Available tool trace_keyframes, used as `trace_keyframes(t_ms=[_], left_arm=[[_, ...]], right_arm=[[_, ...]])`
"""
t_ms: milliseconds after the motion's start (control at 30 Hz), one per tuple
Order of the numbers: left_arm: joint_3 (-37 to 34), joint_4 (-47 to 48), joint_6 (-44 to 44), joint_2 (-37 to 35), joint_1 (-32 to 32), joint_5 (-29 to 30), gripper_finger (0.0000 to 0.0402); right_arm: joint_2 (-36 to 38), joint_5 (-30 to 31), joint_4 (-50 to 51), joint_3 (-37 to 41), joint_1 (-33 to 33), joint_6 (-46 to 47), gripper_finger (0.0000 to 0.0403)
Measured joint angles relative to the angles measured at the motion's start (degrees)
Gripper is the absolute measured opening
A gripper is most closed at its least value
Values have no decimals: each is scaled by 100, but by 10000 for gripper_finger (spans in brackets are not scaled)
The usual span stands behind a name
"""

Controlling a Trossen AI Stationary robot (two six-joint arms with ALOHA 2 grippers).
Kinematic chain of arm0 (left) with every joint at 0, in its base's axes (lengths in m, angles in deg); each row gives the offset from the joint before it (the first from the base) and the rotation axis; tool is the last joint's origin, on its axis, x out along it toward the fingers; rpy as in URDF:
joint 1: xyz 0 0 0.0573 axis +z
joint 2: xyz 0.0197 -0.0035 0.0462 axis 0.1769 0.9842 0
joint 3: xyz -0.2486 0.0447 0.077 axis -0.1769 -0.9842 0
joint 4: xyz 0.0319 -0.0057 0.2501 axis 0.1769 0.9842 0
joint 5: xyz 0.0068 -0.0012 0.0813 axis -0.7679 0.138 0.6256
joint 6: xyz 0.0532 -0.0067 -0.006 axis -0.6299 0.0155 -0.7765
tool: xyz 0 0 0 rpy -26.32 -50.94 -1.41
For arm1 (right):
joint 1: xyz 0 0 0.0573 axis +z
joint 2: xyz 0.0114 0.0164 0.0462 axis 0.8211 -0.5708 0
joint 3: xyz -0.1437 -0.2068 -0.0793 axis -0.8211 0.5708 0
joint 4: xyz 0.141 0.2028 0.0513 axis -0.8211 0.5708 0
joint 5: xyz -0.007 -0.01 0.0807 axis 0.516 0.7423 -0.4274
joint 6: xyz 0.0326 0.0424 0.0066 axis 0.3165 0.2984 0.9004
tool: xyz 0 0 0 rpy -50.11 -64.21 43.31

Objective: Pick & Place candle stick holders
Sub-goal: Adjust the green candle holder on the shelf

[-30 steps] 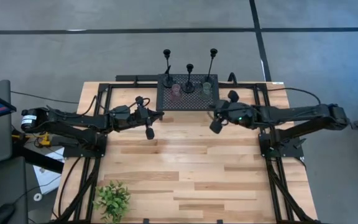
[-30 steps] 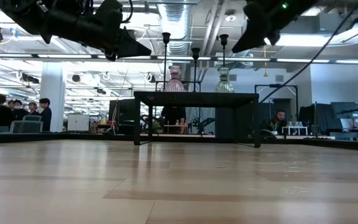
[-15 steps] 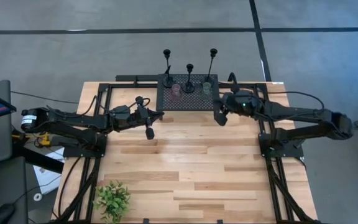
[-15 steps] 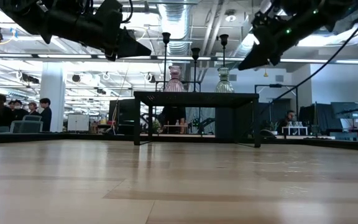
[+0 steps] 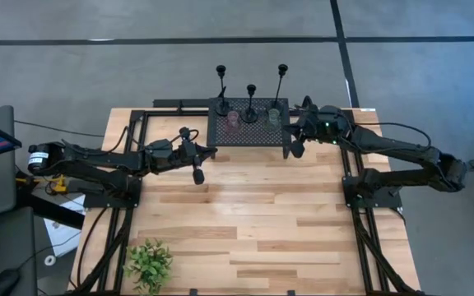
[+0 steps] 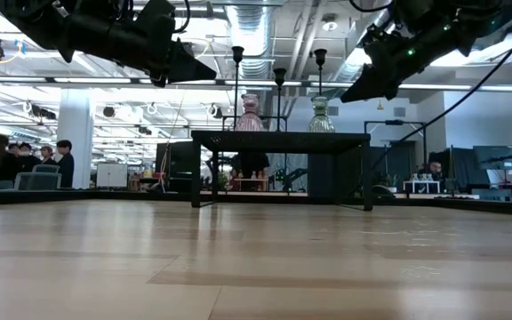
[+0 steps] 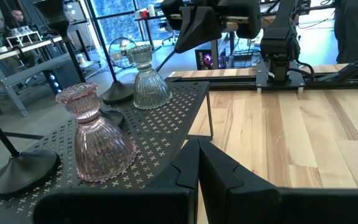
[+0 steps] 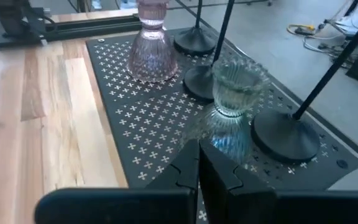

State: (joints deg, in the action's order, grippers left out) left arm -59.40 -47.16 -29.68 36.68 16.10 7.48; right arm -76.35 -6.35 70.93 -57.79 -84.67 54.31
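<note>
1. Candle stick holders [image 5: 251,103] are standing upright, three in a row along the far edge of the black perforated stand [image 5: 245,136], which is sitting at the far side of the counter [image 5: 245,222]. None is being held.
2. The stand is carrying more than the holders: a ribbed pink glass vase [image 8: 151,53] and a ribbed clear glass vase [image 8: 234,93] are sitting just in front of the round black bases. Both vases appear empty. Judgement: the vases are crowding the approach, so a reach from the near side is risking a knock.
3. Right pincer [image 5: 290,150] is hovering above the right end of the stand, fingers pressed together and carrying nothing. In its wrist view the clear vase and the nearest round base [image 8: 283,138] are lying straight ahead. Judgement: it is lining up on the right-hand holder, and it needs to spread its fingers before a grasp on the thin stem.
4. Left pincer [image 5: 197,174] is waiting over the counter just off the left end of the stand, likewise pressed together and empty.
5. Leafy plant [image 5: 148,263] is sitting at the near left of the counter, well apart from the stand.
6. Judgement: task is at its start; all three holders are yet to be picked.
</note>
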Motion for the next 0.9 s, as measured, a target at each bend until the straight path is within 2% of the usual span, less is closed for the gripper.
trace_keyframes(t_ms=[600,767,900], left_arm=[[0,0,0,-1,0,0,5],[0,0,0,0,11,2,5],[0,-2,0,-1,11,2,5]], right_arm=[[-1,-1344,-116,43,-1477,-455,0],[-275,-2297,-867,307,-1815,-317,0],[-828,-2463,-1406,323,-1856,-258,0]])
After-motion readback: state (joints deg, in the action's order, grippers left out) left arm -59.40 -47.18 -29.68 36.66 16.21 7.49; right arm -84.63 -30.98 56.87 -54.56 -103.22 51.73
